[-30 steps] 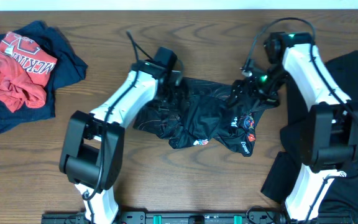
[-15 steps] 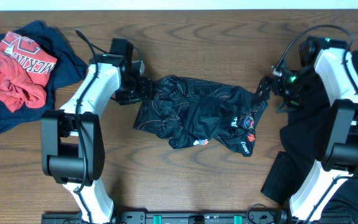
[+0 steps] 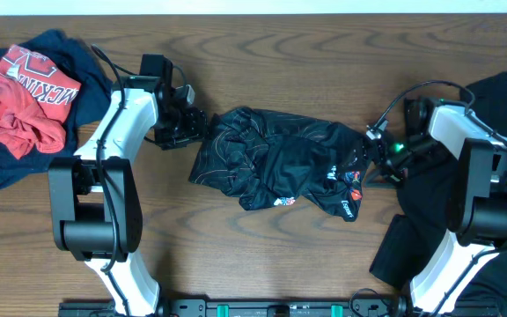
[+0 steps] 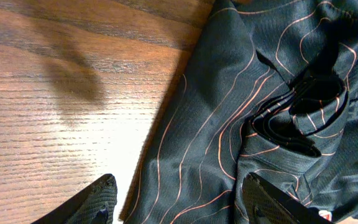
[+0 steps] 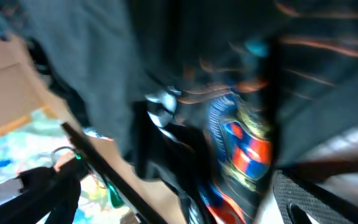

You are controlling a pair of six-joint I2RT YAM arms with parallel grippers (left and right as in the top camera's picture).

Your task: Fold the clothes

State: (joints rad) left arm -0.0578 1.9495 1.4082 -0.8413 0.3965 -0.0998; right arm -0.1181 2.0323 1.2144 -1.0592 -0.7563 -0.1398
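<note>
Table (image 3: 262,255): brown wood, seen from overhead.
Jersey (image 3: 280,163): black with a thin line print, crumpled in a heap at mid-table; small colourful logos sit toward its right near corner.
Left gripper (image 3: 196,130): at the jersey's far left edge, just beside the cloth.
Right gripper (image 3: 368,161): at the jersey's right edge, next to the logos.
Pile: red shirt (image 3: 16,97) on a navy garment (image 3: 91,92), far left, well apart from the jersey.
Black garment (image 3: 500,114): at the right edge, partly under the right arm.
Left wrist: jersey fills the right side and bare wood the left. The cloth's edge runs down between the fingertips (image 4: 98,199). Jaws stand moderately wide, with nothing clamped.
Right wrist: badly blurred. A red-and-blue logo (image 5: 247,146) shows on dark cloth close ahead. Fingers (image 5: 316,199) are spread fully wide; they seem to grip nothing, though contact with the cloth cannot be told.
</note>
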